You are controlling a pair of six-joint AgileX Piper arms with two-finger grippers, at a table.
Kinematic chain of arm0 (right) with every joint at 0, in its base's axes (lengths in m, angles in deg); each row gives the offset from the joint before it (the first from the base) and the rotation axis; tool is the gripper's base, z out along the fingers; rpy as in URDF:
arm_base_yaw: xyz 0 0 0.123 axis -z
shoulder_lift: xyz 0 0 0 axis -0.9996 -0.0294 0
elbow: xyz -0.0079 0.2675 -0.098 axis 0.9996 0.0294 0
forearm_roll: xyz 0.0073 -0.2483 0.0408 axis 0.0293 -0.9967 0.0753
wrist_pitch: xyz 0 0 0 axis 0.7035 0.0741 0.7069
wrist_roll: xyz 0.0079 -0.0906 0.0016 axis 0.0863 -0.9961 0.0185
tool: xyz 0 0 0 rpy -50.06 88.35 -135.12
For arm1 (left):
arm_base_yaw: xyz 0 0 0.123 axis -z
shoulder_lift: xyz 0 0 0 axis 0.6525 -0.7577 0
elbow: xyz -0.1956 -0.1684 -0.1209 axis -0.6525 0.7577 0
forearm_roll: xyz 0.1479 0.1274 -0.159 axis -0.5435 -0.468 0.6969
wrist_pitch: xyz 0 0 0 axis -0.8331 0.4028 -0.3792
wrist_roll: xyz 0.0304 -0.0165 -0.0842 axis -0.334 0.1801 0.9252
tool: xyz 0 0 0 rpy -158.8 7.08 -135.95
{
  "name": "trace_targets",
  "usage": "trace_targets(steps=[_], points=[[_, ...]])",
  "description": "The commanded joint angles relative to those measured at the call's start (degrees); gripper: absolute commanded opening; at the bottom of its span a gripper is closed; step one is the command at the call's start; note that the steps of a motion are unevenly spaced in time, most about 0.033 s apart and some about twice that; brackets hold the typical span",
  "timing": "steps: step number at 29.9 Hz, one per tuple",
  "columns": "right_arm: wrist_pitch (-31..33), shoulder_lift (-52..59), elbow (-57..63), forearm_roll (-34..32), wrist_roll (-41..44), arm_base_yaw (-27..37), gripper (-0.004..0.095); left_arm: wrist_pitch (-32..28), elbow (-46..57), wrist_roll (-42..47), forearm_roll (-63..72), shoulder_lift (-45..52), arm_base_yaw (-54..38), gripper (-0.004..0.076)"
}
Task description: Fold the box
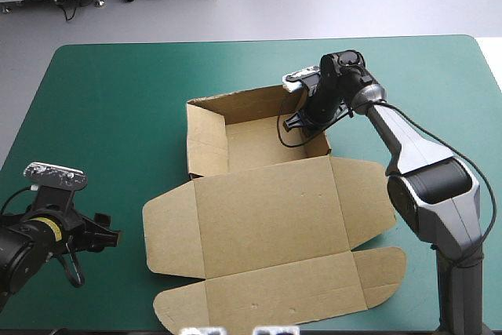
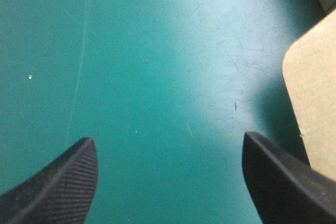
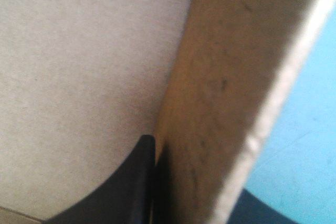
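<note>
Count: one box (image 1: 267, 225), brown board, lying mid-counter (image 1: 118, 92), with a walled tray at the far side and the lid and flaps flat toward the near edge. Two claws. Right claw (image 1: 310, 119) (image 3: 194, 182) was clamped on the tray's right wall (image 3: 220, 103), one black finger inside, one outside. Left claw (image 1: 102, 237) (image 2: 170, 140) stood spread wide over bare teal-green cover near the counter's near-left corner, holding nothing, just beside a rounded flap (image 2: 315, 98) and not touching it. Cover there showed faint scratches and specks.

The teal-green cover (image 1: 118, 92) shows faint scratches (image 2: 231, 61) (and one white speck (image 2: 30, 77)).
</note>
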State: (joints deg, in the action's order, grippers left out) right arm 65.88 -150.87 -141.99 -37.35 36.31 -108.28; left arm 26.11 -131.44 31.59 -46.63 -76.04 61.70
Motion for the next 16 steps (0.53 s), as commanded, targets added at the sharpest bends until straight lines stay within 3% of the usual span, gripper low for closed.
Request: trace_targets(steps=[1,6,13,16], points=[[1.45,2.98,-2.48,-1.16,-2.55,0.33,-0.0018,-2.18,-1.59,0.81,-1.33,0.13,0.21,0.0545],[1.45,2.98,-5.95,2.32,-5.36,5.19,-0.0018,-2.56,-1.59,2.25,-1.09,0.18,0.21,0.0545],[1.45,2.98,-9.24,4.29,-5.56,19.82,-0.0018,-2.68,-1.59,2.25,1.20,0.18,0.21,0.0543],[1.45,2.98,-9.35,6.52,-6.04,27.73,-0.0018,-2.45,-1.59,2.25,2.37,0.18,0.21,0.0426]])
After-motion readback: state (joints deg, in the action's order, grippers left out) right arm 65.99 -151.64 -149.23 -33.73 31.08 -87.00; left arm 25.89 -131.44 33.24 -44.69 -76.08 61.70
